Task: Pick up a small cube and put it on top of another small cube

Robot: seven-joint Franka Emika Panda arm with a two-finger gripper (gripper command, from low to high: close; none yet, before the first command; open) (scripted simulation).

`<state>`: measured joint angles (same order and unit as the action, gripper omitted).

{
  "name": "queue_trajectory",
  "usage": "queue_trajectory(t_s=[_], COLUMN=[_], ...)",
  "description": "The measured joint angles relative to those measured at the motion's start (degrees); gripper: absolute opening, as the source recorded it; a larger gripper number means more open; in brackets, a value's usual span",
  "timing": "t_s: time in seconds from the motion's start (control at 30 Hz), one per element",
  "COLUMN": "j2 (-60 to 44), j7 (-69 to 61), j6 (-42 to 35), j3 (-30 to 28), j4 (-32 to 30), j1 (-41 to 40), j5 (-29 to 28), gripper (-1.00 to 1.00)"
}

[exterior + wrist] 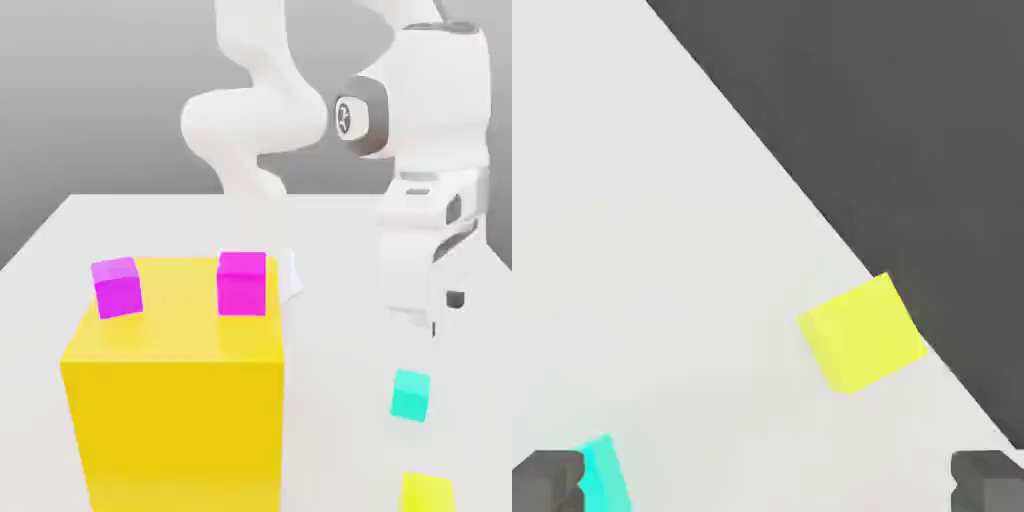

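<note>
The small turquoise cube (410,394) rests on the white table (340,400), toward the exterior view's right. In the hand view the same cube (604,472) lies just inside one dark fingertip (547,480), well off the centre of the gap. My gripper (441,322) hovers above it, open, with nothing between its fingers (768,485). The hot pink cube (242,283) stands on top of the big yellow block (175,385), at the block's far right corner in the exterior view.
A more violet cube (117,286) sits on the block's far left corner. A yellow-green cube (427,493) (862,333) lies near the table's edge, in front of the turquoise one. Dark floor (912,120) lies beyond that edge.
</note>
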<state>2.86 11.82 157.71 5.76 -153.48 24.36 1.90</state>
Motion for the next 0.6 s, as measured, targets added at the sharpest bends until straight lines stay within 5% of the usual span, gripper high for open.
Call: queue_trajectory(t_s=[0.3, 0.33, 0.6], j2=[-18.72, -20.59, -19.65], j7=[-0.69, -0.4, -0.41], j6=[13.47, 14.97, 14.15], j3=[-2.77, -3.35, -3.12], j4=[-1.85, -1.5, -1.69], j1=[5.58, 6.09, 5.89], j5=[-7.26, -7.6, -7.61], gripper=[0.0, -1.0, -1.0])
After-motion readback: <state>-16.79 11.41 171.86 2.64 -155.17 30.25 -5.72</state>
